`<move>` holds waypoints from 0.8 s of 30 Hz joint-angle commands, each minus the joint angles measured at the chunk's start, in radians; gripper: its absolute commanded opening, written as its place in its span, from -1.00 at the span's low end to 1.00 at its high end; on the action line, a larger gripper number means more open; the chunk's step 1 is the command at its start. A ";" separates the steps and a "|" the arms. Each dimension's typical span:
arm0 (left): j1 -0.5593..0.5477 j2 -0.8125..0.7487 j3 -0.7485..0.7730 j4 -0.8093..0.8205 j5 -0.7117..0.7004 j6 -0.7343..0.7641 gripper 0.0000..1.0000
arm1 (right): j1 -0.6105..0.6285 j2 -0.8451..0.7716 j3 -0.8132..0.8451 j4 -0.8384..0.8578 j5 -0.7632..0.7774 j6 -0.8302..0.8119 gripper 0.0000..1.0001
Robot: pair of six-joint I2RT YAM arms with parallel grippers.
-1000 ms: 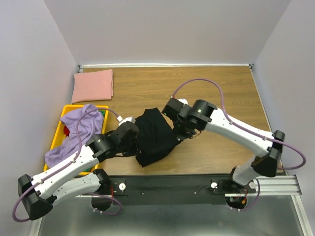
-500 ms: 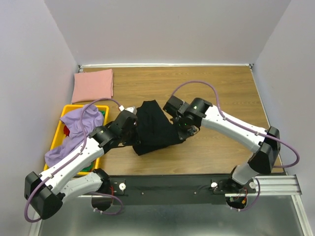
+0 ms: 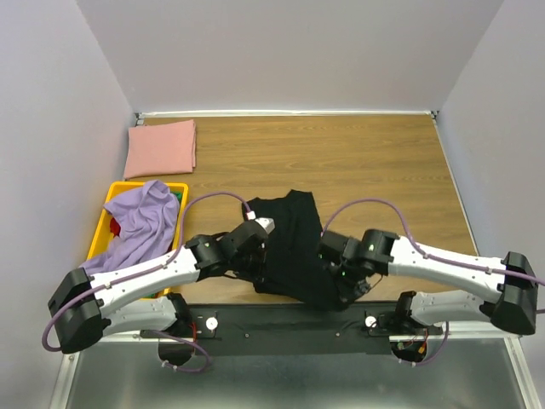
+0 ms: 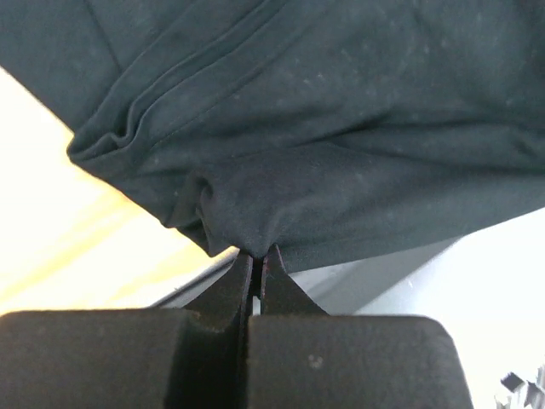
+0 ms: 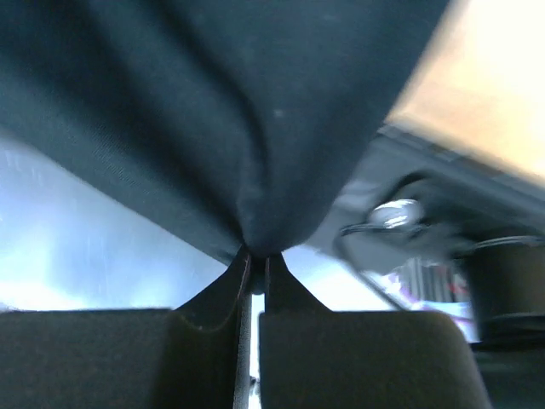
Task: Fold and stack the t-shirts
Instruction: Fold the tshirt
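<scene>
The black t-shirt lies bunched at the table's near edge, its near hem hanging over the black base rail. My left gripper is shut on its near left hem; the pinched cloth shows in the left wrist view. My right gripper is shut on its near right hem, also seen in the right wrist view. The pink t-shirt lies folded at the far left corner. The lavender t-shirt is draped over the yellow crate.
The yellow crate stands at the left edge, beside my left arm. The black base rail runs along the near edge. Walls close the left, far and right sides.
Both grippers have pulled the black t-shirt toward the near edge, from mid-table to over the base rail. The shirt now lies longer front to back. Pink and lavender shirts are unmoved.
</scene>
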 commanded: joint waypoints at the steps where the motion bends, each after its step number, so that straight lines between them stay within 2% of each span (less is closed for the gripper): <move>1: -0.020 -0.047 -0.038 0.006 0.004 -0.050 -1.00 | 0.185 -0.046 -0.084 0.052 -0.129 0.255 -0.99; 2: -0.023 -0.056 -0.041 0.003 0.007 -0.059 -1.00 | 0.268 -0.041 -0.104 0.075 -0.149 0.290 -0.99; 4: -0.030 -0.085 -0.053 -0.004 0.013 -0.062 -1.00 | 0.334 -0.016 -0.097 0.120 -0.157 0.348 -0.99; 8: -0.030 -0.143 -0.062 -0.053 -0.016 -0.071 -1.00 | 0.370 0.107 0.010 0.034 -0.037 0.329 -0.99; 11: -0.014 -0.157 -0.018 -0.098 -0.054 -0.068 -1.00 | 0.324 0.120 0.092 -0.016 0.050 0.283 -0.99; 14: 0.036 -0.145 0.043 -0.126 -0.076 -0.041 -1.00 | 0.194 0.066 0.149 -0.072 0.148 0.243 -0.99; 17: 0.097 -0.130 0.094 -0.126 -0.102 0.014 -1.00 | 0.082 0.034 0.215 -0.102 0.164 0.162 -0.99; 20: 0.174 -0.111 0.144 -0.126 -0.097 0.071 -1.00 | 0.030 0.040 0.279 -0.119 0.173 0.079 -0.99; 24: 0.216 -0.067 0.215 -0.126 -0.096 0.132 -1.00 | -0.050 0.086 0.319 -0.118 0.184 -0.006 -0.99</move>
